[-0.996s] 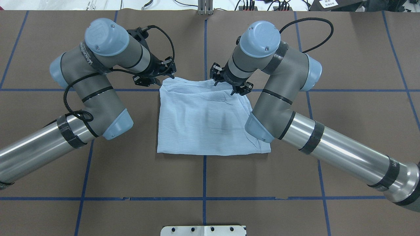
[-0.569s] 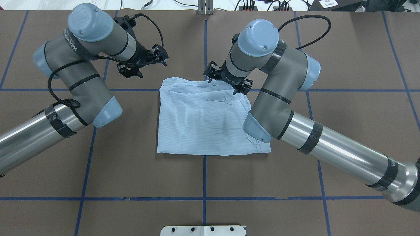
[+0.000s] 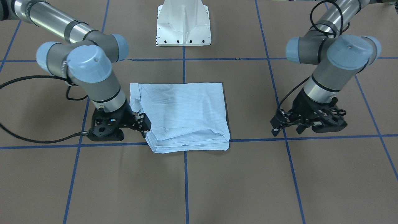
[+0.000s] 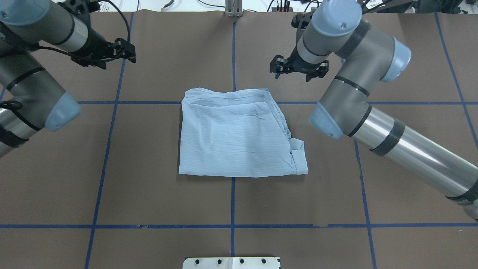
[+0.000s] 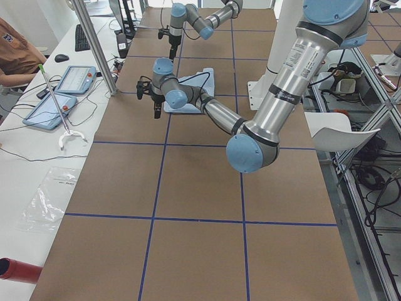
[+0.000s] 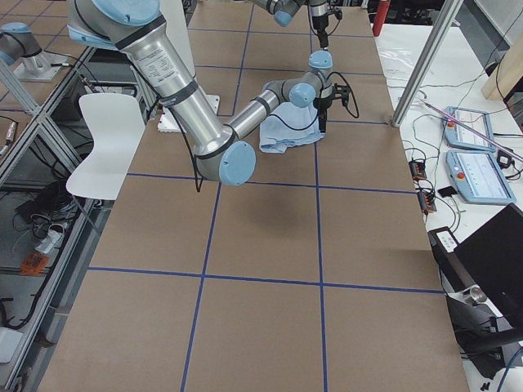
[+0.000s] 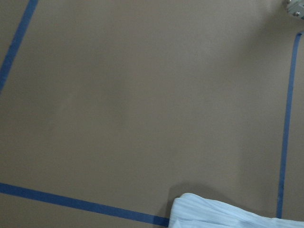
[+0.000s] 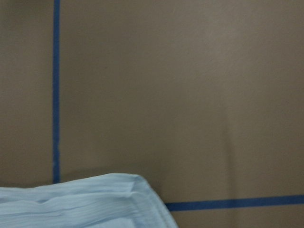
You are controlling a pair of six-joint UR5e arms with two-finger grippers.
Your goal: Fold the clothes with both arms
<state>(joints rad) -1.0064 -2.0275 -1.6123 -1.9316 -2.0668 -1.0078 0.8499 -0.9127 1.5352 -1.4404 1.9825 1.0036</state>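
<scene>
I see the brown table gridded with blue tape. The folded shirt lies flat mid-table, and the white base looks bolted on.

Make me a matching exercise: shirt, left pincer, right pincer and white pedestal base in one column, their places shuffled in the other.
1 shirt
2 left pincer
3 right pincer
4 white pedestal base

a just past the shirt's far right corner
b on the robot's side of the table, on its centre line
c folded, lying in the table's middle
d off to the robot's left, well clear of the shirt

Pairs: 1-c, 2-d, 3-a, 4-b
</scene>
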